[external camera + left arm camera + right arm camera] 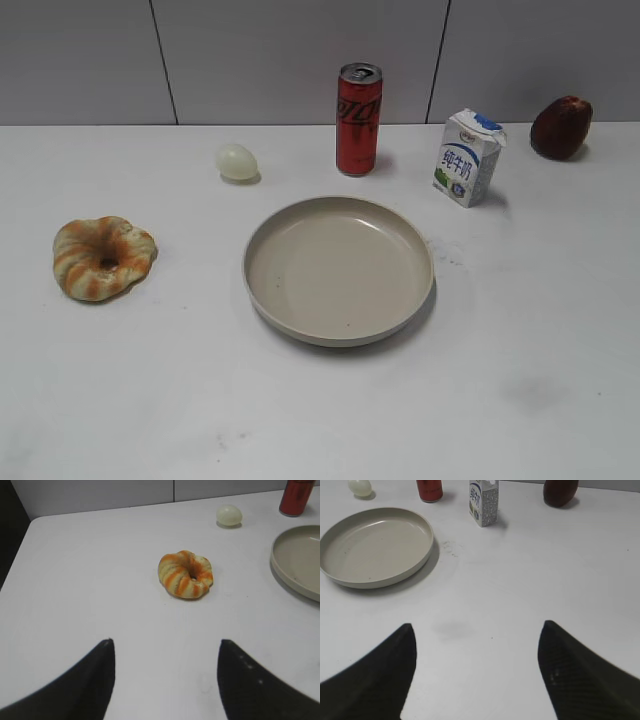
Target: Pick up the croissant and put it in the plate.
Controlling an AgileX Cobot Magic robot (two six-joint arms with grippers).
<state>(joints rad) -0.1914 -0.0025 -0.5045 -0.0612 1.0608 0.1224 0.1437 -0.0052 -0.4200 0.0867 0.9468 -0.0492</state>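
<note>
The croissant is a tan ring with orange-brown streaks, lying on the white table at the left; the left wrist view shows it ahead of my left gripper, which is open and empty, well short of it. The plate is a wide beige dish at the table's middle, empty; its rim shows in the left wrist view and it shows in the right wrist view. My right gripper is open and empty over bare table right of the plate. Neither gripper shows in the exterior view.
Behind the plate stand a pale egg, a red can, a small milk carton and a dark red apple at the far right. The table's left edge runs well away from the croissant.
</note>
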